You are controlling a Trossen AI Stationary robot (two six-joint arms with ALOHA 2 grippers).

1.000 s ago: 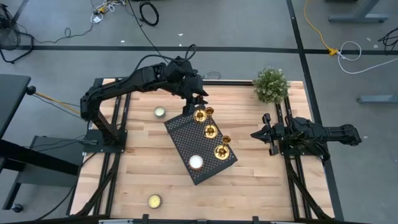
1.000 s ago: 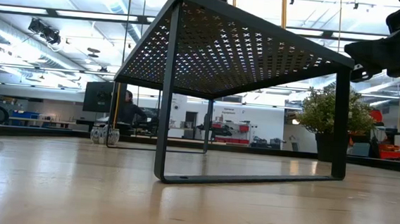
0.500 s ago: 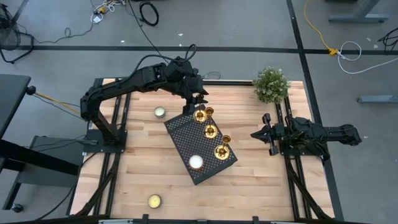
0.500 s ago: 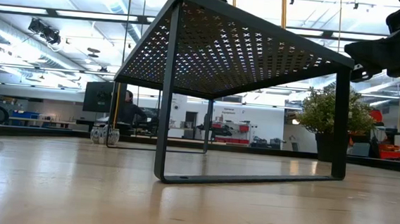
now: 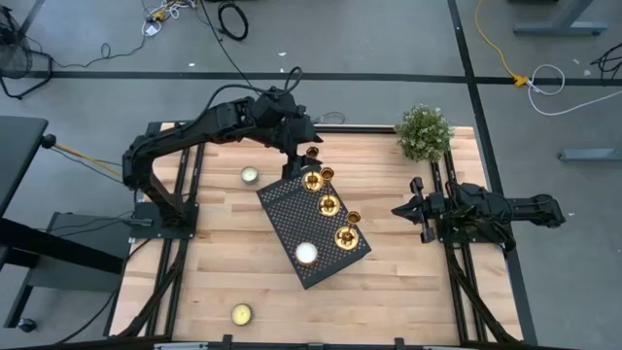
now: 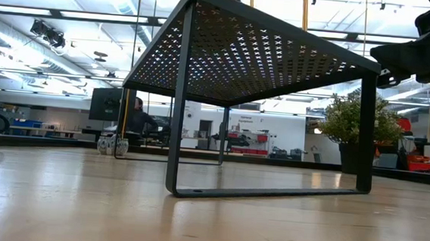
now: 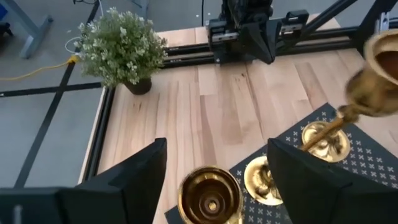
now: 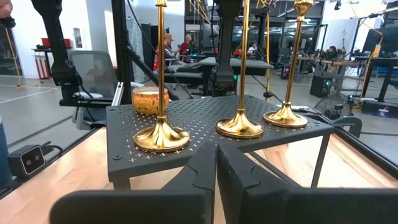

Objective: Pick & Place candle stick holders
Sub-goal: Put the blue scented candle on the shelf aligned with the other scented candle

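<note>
Three gold candle stick holders [image 5: 329,205] stand in a row along one edge of the black perforated stand [image 5: 292,222], alongside one of three tealight candles [image 5: 307,254]; two more sit on the worktop [image 5: 389,282]. Left gripper [image 5: 309,161] hovers over the end holder, jaws spread wide and clear of it. Right gripper [image 5: 408,209] waits at the worktop's right edge, jaws pressed together, holding nothing.

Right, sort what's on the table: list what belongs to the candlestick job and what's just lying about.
Belongs to the job:
- three candle stick holders, standing on the black perforated stand
- left gripper, above the end holder, fingers apart
- right gripper, waiting at the table's right edge

Just lying about:
- tealight on the stand
- two tealights on the table
- potted plant
</note>
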